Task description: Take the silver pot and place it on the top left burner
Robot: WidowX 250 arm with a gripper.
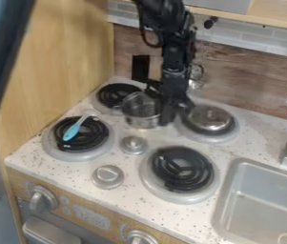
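Observation:
My gripper [165, 107] hangs from the top of the view at the back of the stove, against the right side of the silver pot [141, 110]. The pot is between the two back burners, its left part close to the front right edge of the top left burner [116, 95]. The gripper covers part of the pot's right side, and I cannot tell whether the pot is touching the stove top.
A round silver lid-like piece [209, 118] is on the top right burner, just right of the gripper. A blue utensil [74, 131] lies over the front left burner. Knobs [133, 144] stand mid-stove; a sink [266, 200] is at the right, a wooden wall [56, 71] at the left.

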